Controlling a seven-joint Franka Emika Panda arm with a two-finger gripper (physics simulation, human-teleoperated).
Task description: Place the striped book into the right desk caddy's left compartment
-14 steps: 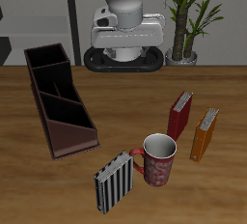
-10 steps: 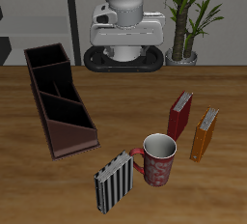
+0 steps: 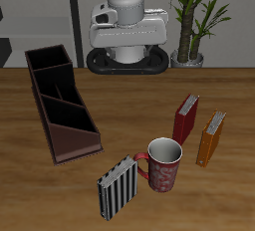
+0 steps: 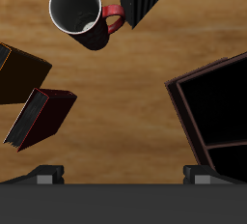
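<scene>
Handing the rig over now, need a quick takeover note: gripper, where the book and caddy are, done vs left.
Gripper: high above the table, holding nothing. Only its finger bases show in the wrist view, so open or shut is unclear.
Striped book: standing near the table's front edge, right beside the red mug, untouched.
Right desk caddy: farther back, apart from the book; the compartments that show are empty.
Done: nothing yet.
Left: descend to the book, grasp it, carry it to the caddy, drop it in the left compartment.
</scene>
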